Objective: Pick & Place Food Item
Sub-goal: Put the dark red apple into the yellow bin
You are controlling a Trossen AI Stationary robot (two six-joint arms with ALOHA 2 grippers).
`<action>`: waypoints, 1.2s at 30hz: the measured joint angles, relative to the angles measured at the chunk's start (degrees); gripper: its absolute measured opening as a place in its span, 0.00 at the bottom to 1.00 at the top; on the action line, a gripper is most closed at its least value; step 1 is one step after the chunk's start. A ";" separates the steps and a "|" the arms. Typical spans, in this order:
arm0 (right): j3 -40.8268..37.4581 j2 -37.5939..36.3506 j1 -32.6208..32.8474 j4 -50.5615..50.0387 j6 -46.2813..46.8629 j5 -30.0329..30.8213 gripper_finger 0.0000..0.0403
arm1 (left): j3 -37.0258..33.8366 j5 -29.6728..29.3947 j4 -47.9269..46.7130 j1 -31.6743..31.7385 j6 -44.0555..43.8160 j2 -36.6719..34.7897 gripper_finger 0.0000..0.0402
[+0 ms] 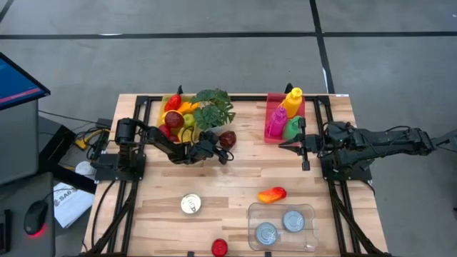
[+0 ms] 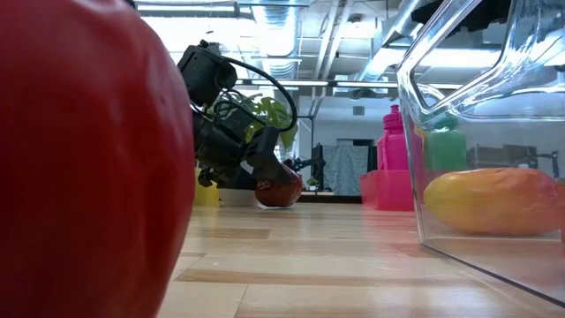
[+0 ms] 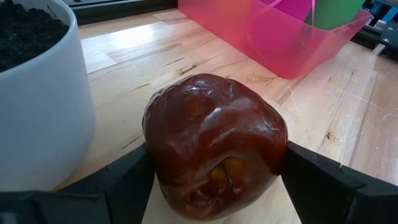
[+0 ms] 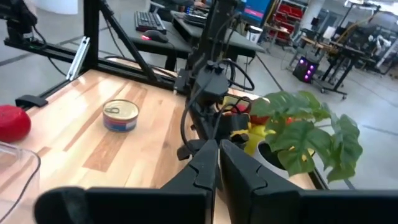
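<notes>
A dark red, wrinkled fruit (image 3: 214,143) sits near the table's middle, beside a white plant pot (image 3: 37,93). My left gripper (image 1: 223,145) reaches out low from the table's left, and its two fingers close on the fruit's sides. In the low view the fruit (image 2: 279,191) shows at the gripper's end, with its underside about at table level. My right gripper (image 4: 217,149) is shut on nothing and hangs raised over the table's right side (image 1: 287,145), next to the pink bin. My left gripper pinches the fruit between its two fingers (image 3: 127,180), which lie on the fruit's opposite sides low down (image 3: 277,168). The fingers come at it slanting slightly down from the table's left. The fruit stands upright, and I cannot tell whether it clears the table.
The potted plant (image 1: 213,108) and a fruit basket (image 1: 176,114) stand just behind the left gripper. A pink bin with bottles (image 1: 285,118) is at the far right. Nearer lie an orange-red fruit (image 1: 272,194), a tin (image 1: 191,204), a clear container (image 1: 282,227) and a red item (image 1: 220,247).
</notes>
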 joint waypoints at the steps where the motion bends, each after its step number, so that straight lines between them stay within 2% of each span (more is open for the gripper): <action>1: 0.00 0.00 -0.30 0.00 0.49 -0.02 0.04 | 0.00 0.00 0.00 0.00 0.00 0.00 0.76; 7: -0.19 0.00 -1.16 0.29 1.22 -1.16 0.04 | 0.00 0.00 -0.02 0.00 0.00 0.00 0.76; 11: -4.28 -0.08 -1.50 5.65 -0.71 -1.52 0.04 | 0.00 0.00 -0.02 0.00 0.00 0.00 0.76; 21: -5.05 -4.42 -6.34 7.37 0.67 -1.46 0.04 | -0.04 0.02 0.12 -0.02 0.04 -1.51 0.76; 25: -5.05 -4.96 -6.47 6.77 0.78 -1.46 0.04 | -0.11 0.19 -0.53 -0.05 0.09 -6.08 0.75; 29: -5.05 -4.92 -6.47 6.23 0.78 -1.46 0.04 | -0.11 4.35 -5.67 -0.38 0.04 -13.36 0.74; 33: -5.05 -4.94 -6.47 6.14 0.77 -1.44 0.04 | -0.11 4.55 -16.03 -2.32 -0.07 -21.64 0.74; 36: -5.05 -4.92 -6.47 6.14 0.78 -1.44 0.04 | -0.11 4.56 -25.66 -4.21 -3.25 -27.29 0.74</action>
